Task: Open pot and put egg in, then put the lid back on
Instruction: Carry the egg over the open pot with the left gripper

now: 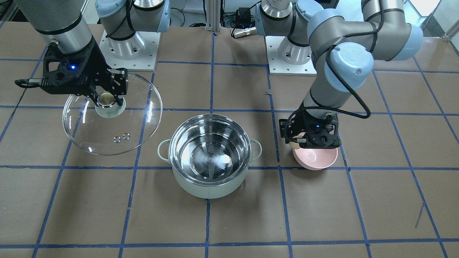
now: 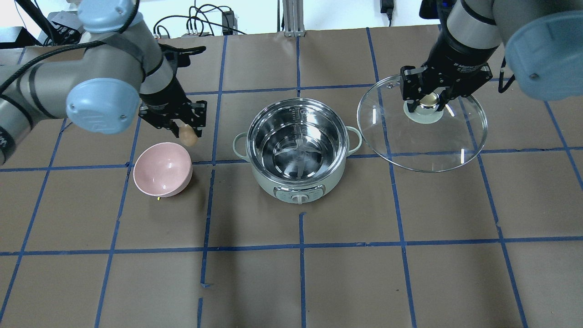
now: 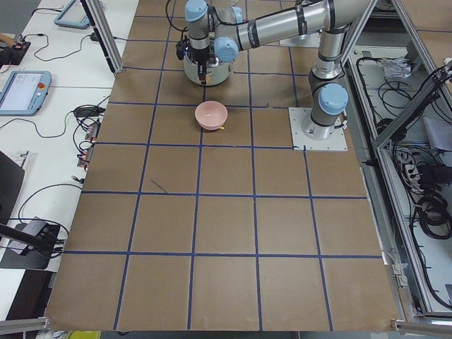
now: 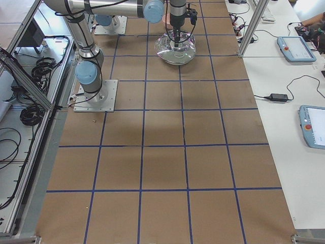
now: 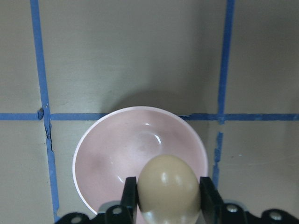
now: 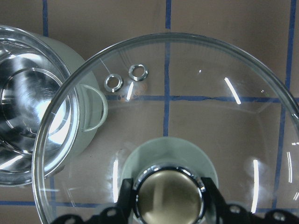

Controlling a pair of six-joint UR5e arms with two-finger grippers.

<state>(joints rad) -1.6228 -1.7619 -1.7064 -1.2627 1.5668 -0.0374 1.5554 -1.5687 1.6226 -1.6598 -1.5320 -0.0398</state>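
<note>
The mint-green pot stands open at the table's middle, its steel inside empty; it also shows in the front view. My left gripper is shut on the tan egg and holds it above the pink bowl's far rim; the left wrist view shows the egg between the fingers over the bowl. My right gripper is shut on the brass knob of the glass lid, held in the air to the right of the pot. The right wrist view shows the knob clamped.
The brown table is crossed by blue tape lines. The arm bases stand at the table's far side in the front view. The pot's control dial faces the robot.
</note>
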